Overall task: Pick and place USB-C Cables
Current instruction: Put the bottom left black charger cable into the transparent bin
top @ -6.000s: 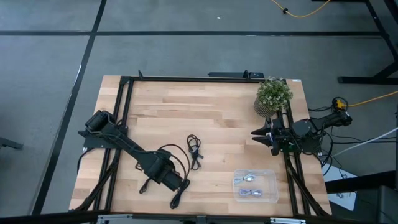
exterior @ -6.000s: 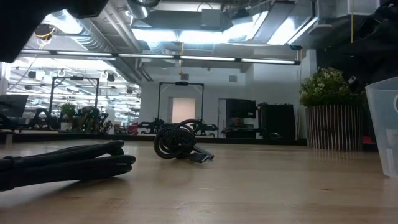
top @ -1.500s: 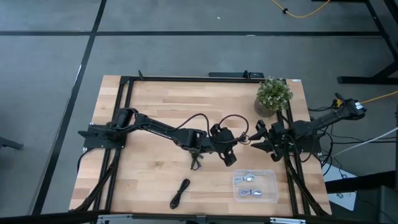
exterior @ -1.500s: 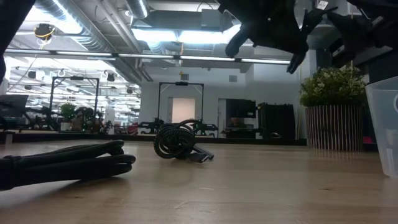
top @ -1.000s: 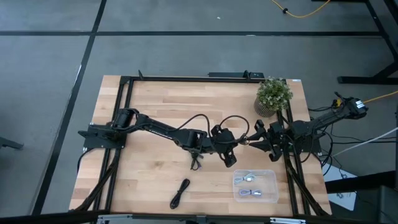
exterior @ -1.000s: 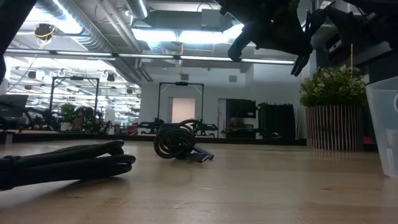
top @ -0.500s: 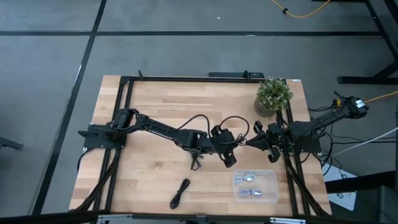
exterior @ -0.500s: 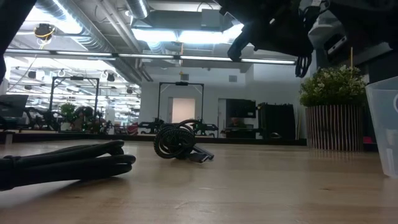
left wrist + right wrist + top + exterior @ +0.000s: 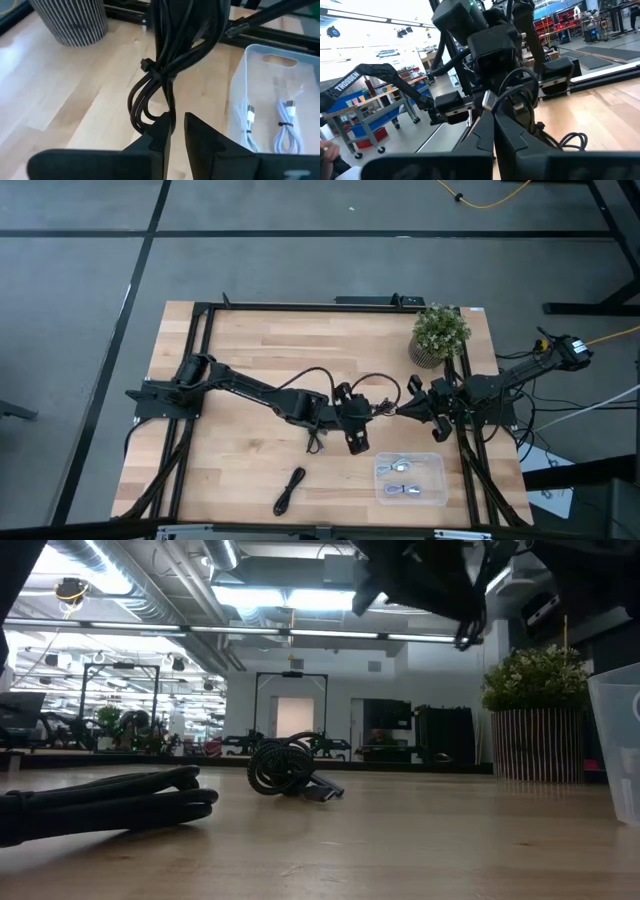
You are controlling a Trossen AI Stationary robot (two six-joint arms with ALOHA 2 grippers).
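A black USB-C cable bundle (image 9: 386, 392) hangs in the air between my two grippers over the table's middle right. My left gripper (image 9: 376, 409) reaches in from the left and has let go of it (image 9: 172, 122). My right gripper (image 9: 401, 410) comes from the right and is shut on the same bundle (image 9: 493, 119). Two more black bundles lie flat on the table, one (image 9: 314, 436) under the left arm and one (image 9: 290, 490) near the front edge. Two pale cables (image 9: 270, 122) lie in a clear bin (image 9: 436, 480). My left gripper has its two fingers slightly apart, just short of the black bundle's looped end (image 9: 170, 107). The bundle is clear of the table and runs from these fingers away to the right gripper. My right gripper pinches the bundle near its silver plug (image 9: 487, 101) between its two fingers, coming level from the table's right. A loop (image 9: 516, 85) stands up beyond the fingers, clear of the table.
A potted plant (image 9: 438, 335) in a striped pot stands at the far right, close behind the right gripper. The clear bin sits at the front right, just nearer than the grippers. The black frame rails (image 9: 205, 360) run along the table's sides.
My right gripper has gone toward the table's left to the bundle held up by my left gripper, and its fingers have shut on it. My left gripper has then drifted a little toward the table's left. The bundle stays clear of the table.
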